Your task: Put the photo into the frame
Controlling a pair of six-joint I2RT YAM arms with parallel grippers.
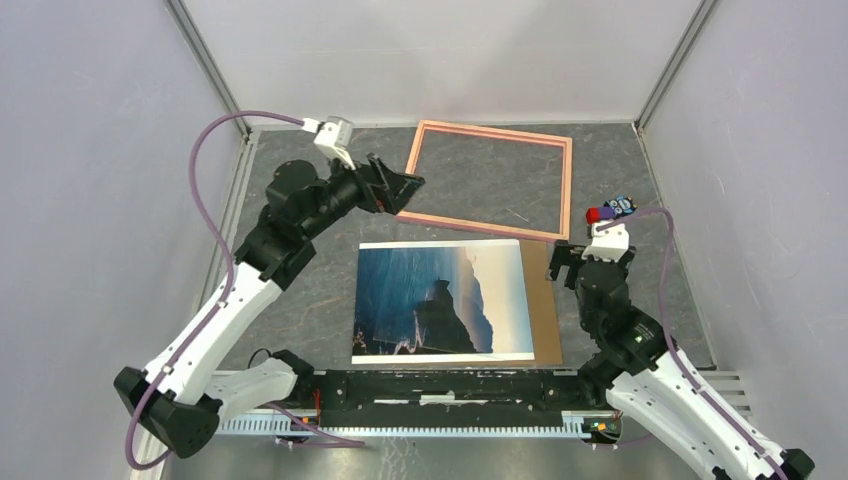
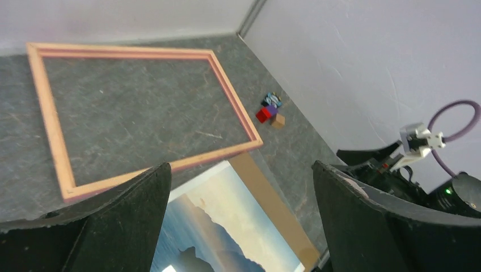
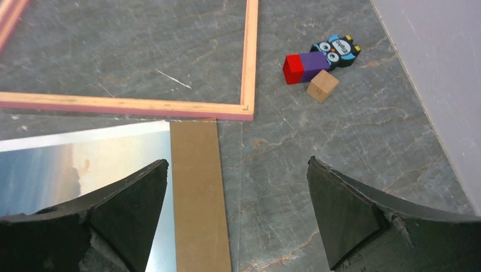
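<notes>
The photo (image 1: 442, 298), sea and dark cliffs with a white border, lies face up at the table's middle on a brown board (image 1: 546, 300) that sticks out along its right side. The empty pink frame (image 1: 490, 180) lies flat behind it, tilted a little. My left gripper (image 1: 400, 190) hovers open over the frame's near left corner; between its fingers I see the photo (image 2: 221, 221) and the frame (image 2: 57, 136) beyond. My right gripper (image 1: 566, 262) stands open above the board's far right corner, with the board (image 3: 198, 192) and the frame (image 3: 249, 62) in view.
A small toy of red and purple blocks with an owl face (image 1: 610, 210) and a wooden cube (image 3: 322, 86) lie at the right of the frame. White walls enclose the table on three sides. A black rail (image 1: 440, 385) runs along the near edge.
</notes>
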